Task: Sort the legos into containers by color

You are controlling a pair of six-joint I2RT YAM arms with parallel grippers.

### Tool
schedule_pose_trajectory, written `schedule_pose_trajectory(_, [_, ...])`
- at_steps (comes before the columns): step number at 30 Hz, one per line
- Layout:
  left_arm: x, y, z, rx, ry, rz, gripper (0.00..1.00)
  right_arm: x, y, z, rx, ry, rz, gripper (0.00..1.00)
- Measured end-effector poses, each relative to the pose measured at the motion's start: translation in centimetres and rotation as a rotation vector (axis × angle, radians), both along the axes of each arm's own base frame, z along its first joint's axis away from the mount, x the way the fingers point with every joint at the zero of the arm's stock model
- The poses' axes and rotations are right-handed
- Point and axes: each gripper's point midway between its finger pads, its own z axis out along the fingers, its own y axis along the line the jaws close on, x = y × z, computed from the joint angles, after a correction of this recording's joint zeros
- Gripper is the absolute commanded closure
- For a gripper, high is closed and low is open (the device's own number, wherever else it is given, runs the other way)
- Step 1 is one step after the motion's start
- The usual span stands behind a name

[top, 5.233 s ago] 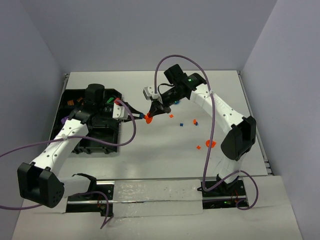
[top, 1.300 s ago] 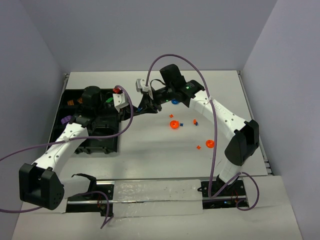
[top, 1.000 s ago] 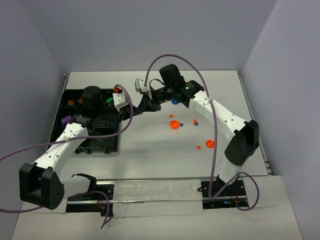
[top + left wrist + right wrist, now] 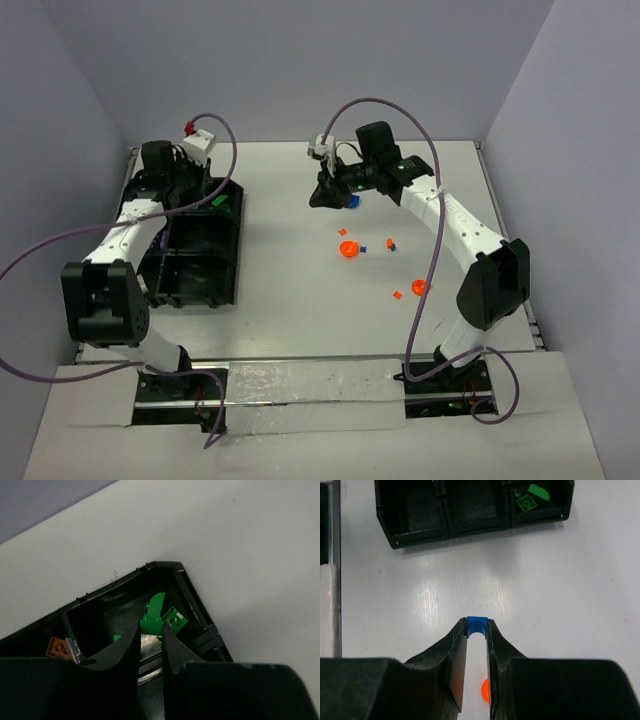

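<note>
— Right arm?
— Bent across the table; the right claw pinches a blue brick, short of the tray.
— Left arm?
— Stretched over the tray's far corner; the left claw is nearly closed at a green brick. Gripped or not, I can't tell.

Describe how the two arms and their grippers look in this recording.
Both arms, left arm and right arm, have white link covers with bulky black joint housings. A purple cable loops along each. A white camera mount sits at each wrist; a green light glows on the right arm. The left gripper and right gripper have matte black, tapering fingers.
</note>
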Motion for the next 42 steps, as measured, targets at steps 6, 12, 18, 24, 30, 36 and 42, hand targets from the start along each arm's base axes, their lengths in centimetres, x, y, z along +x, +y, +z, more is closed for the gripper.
schedule_pose_trajectory(6, [1.8,1.9,-3.9,0.059,0.086,0.093,0.76,1.4,-1.3,-0.1,0.02,0.041,-0.076,1.0])
schedule_pose_trajectory(12, [2.1,2.4,-6.2,0.059,0.142,0.13,0.6,1.6,-2.0,-0.6,0.031,0.098,-0.116,1.0])
schedule_pose_trajectory(18, [2.1,2.5,-6.5,0.047,0.15,0.124,0.53,1.2,-1.3,-0.2,0.083,0.191,-0.122,1.0])
schedule_pose_trajectory(24, [0.5,1.0,-4.3,-0.079,0.088,-0.028,0.46,0.5,-0.1,1.1,0.202,0.37,-0.11,1.0])
schedule_pose_trajectory(30, [-5.5,-5.0,5.6,-0.178,-0.19,-0.376,0.45,0.5,0.5,3.2,0.359,0.564,-0.097,1.0])
schedule_pose_trajectory(36, [-10.0,-12.5,11.0,-0.253,-0.341,-0.654,0.44,1.3,1.3,3.4,0.457,0.764,-0.131,1.0])
schedule_pose_trajectory(42, [-12.5,-17.0,11.8,-0.337,-0.341,-0.762,0.44,1.9,1.7,4.0,0.514,0.878,-0.154,1.0])
